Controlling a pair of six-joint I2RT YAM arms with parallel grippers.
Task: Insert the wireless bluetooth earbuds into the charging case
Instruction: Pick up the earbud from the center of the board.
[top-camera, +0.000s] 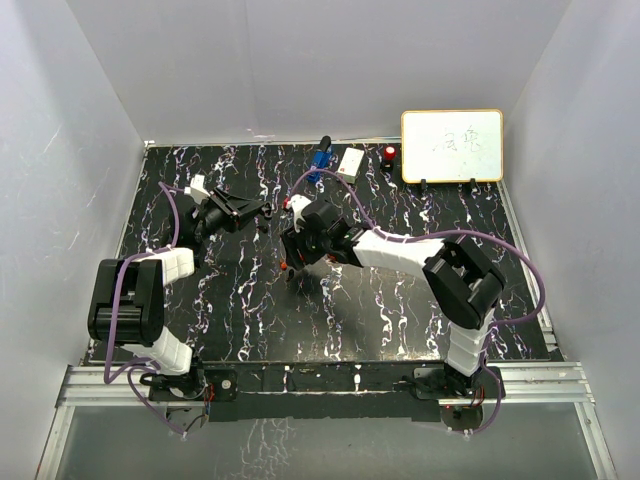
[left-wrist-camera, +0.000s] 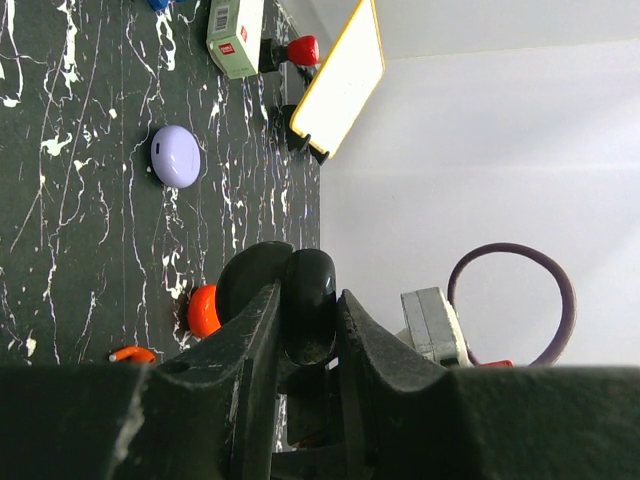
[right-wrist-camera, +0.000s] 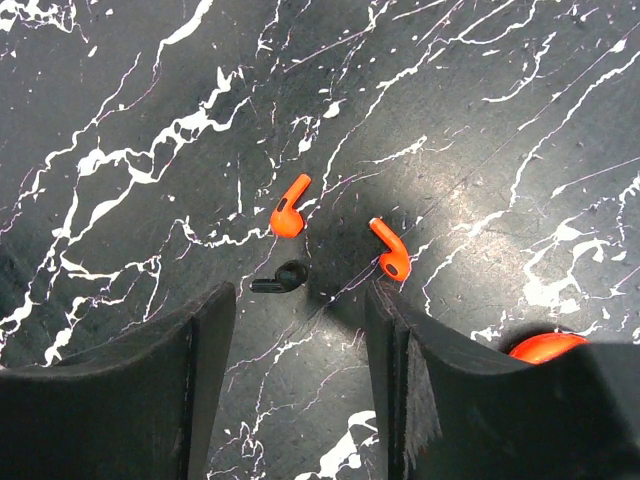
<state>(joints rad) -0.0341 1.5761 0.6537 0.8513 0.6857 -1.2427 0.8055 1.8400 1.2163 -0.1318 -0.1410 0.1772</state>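
Earbuds (top-camera: 287, 268), top view: small orange-red specks lie on the black marbled table (top-camera: 400, 310) near its middle, just beside the tip of the right gripper (top-camera: 296, 256), which points down at them. Its finger state is not readable from this view. The left gripper (top-camera: 252, 212) is to their left with a dark object at its tip. A whiteboard (top-camera: 452, 146), a white box (top-camera: 350, 162) and a blue item (top-camera: 320, 157) stand along the far edge.

Left wrist view: both fingers (left-wrist-camera: 260, 340) are clamped on a glossy black case (left-wrist-camera: 310, 285), held clear of the table. On the table beyond it lie an orange puck (left-wrist-camera: 203, 310) and one orange earbud (left-wrist-camera: 132, 354). A lavender case (left-wrist-camera: 176, 156) lies well apart from both.

Right wrist view: the fingers (right-wrist-camera: 205, 345) stand apart and grip nothing. Three pieces lie loose on the bare table, none touching another. An orange bud (right-wrist-camera: 290, 212) lies farthest out. A black bud (right-wrist-camera: 280, 281) lies just ahead of the gap between the fingertips. A second orange bud (right-wrist-camera: 392, 250) lies just beside one fingertip; contact cannot be told. The orange puck shows partly behind that same finger.
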